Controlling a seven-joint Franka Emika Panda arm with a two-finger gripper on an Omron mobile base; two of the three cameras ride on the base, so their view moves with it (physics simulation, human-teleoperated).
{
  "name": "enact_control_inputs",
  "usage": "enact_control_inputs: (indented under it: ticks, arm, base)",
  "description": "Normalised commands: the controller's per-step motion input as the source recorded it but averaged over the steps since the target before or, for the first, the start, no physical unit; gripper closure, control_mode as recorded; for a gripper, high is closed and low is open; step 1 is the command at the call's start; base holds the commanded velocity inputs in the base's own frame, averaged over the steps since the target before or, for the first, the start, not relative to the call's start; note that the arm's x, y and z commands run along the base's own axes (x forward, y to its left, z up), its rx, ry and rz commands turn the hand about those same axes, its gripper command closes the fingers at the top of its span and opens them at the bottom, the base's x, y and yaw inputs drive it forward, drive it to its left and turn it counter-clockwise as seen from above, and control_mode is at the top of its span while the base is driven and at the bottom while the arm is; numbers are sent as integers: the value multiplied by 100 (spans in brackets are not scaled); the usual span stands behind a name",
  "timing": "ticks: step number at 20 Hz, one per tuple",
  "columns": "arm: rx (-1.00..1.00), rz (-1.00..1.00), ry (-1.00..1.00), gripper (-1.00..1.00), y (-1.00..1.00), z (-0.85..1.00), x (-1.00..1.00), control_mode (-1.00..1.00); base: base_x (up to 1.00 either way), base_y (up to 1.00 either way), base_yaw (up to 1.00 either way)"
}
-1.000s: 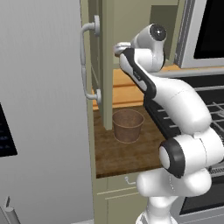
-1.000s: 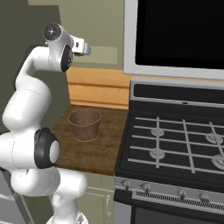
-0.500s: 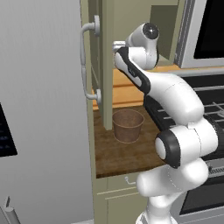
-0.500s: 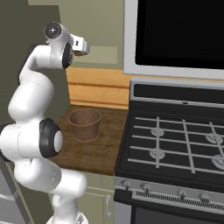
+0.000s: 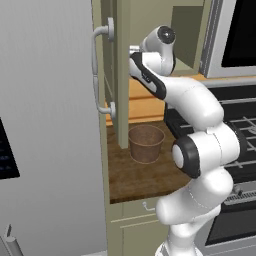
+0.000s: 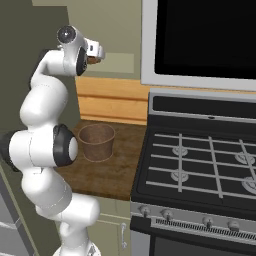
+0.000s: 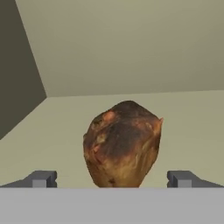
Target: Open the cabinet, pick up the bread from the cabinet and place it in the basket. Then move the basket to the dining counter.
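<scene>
The cabinet stands open, its olive door swung out edge-on toward me. On its pale shelf lies the bread, a dark brown lump, also glimpsed just beyond the hand as a brown spot. My gripper is open inside the cabinet, with one fingertip on each side of the bread's near end and not touching it. From the right the gripper is level with the shelf. The basket stands upright and empty on the wood worktop below. The dining counter is out of view.
A grey fridge fills the left. A black stove with burner grates lies to the right, with a dark microwave above it. The short wood worktop carries the basket.
The hand has edged a little further into the cabinet toward the bread. The jaws have stayed open and the basket has not moved.
</scene>
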Motion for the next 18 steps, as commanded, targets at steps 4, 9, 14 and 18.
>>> enact_control_inputs:
  ticks: [4, 9, 14, 18]
  arm:
    - [-2, 0, 0, -100, 0, -1, 7, -100]
    - [-2, 0, 0, -100, 0, -16, 20, -100]
    - [-2, 0, 0, -100, 0, -27, 26, -100]
    - [0, 0, 0, -100, 0, -3, 25, -100]
  base:
    - [0, 0, 0]
    - [0, 0, 0]
    - [0, 0, 0]
    - [0, 0, 0]
